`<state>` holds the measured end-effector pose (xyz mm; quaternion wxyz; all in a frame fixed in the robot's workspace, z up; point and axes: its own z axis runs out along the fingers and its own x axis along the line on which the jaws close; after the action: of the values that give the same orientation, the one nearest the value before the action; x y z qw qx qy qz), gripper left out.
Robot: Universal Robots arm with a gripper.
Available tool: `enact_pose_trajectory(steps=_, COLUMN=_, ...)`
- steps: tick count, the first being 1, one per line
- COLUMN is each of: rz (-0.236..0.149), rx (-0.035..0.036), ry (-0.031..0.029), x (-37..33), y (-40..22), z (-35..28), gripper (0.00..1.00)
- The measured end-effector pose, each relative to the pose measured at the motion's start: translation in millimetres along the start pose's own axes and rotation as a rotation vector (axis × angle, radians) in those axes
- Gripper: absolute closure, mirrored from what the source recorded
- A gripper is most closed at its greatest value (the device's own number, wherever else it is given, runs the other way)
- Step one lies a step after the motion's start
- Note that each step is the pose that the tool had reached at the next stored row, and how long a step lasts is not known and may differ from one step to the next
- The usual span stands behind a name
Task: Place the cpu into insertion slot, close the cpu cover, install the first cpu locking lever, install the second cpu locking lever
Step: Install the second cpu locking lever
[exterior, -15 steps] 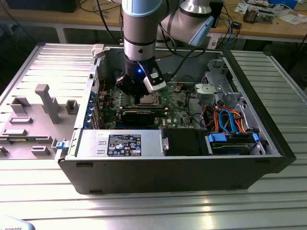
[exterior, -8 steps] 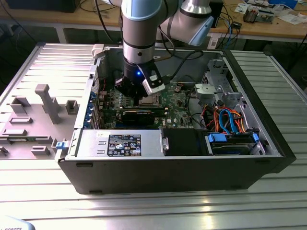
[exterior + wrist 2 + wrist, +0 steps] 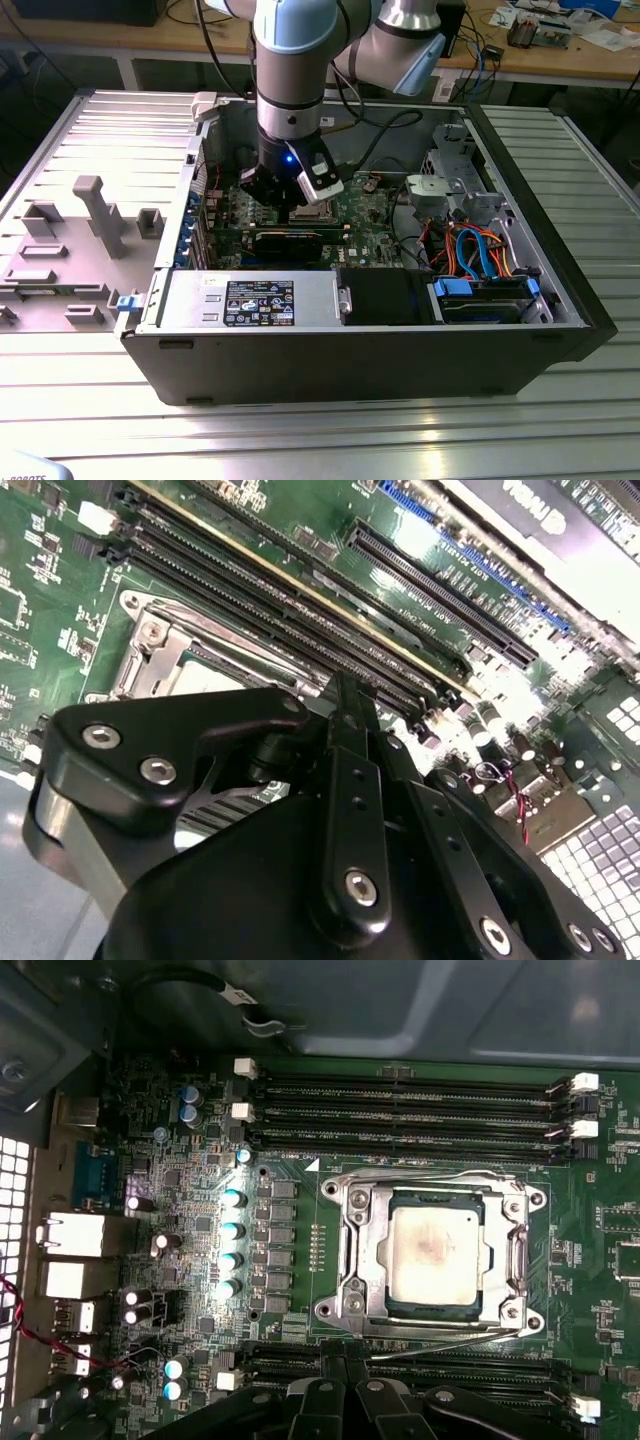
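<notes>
Silver-grey cpu [image 3: 432, 1251] sits in the insertion slot [image 3: 350, 1260] on the green motherboard [image 3: 290, 1160], with the cpu cover [image 3: 520, 1260] shut around it. Black claw [image 3: 292, 205] hangs just above the board inside the open computer case [image 3: 560, 290]; it is closed.

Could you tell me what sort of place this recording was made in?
Probably a robotics or electronics lab. An opened computer case lies on a ribbed metal table under the arm's gripper, with cluttered wooden workbenches behind. The first wrist view shows the cpu seated on the motherboard.
</notes>
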<state>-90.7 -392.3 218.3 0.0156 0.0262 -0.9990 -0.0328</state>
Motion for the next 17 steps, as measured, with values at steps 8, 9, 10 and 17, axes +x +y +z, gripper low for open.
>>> enact_pose_trajectory(steps=8, rz=0.000, rx=-0.0008, ry=-0.0001, x=0.2, y=-4.6, z=-0.2, gripper=0.89)
enact_pose_trajectory(steps=9, rz=0.000, rx=-0.0007, ry=-0.0001, x=0.3, y=-4.7, z=-0.2, gripper=0.89)
enact_pose_trajectory(steps=10, rz=0.000, rx=-0.0008, ry=0.0000, x=0.3, y=-4.8, z=-0.2, gripper=0.89)
enact_pose_trajectory(steps=17, rz=-0.001, rx=-0.0059, ry=-0.0003, x=0.2, y=-4.9, z=0.6, gripper=0.89)
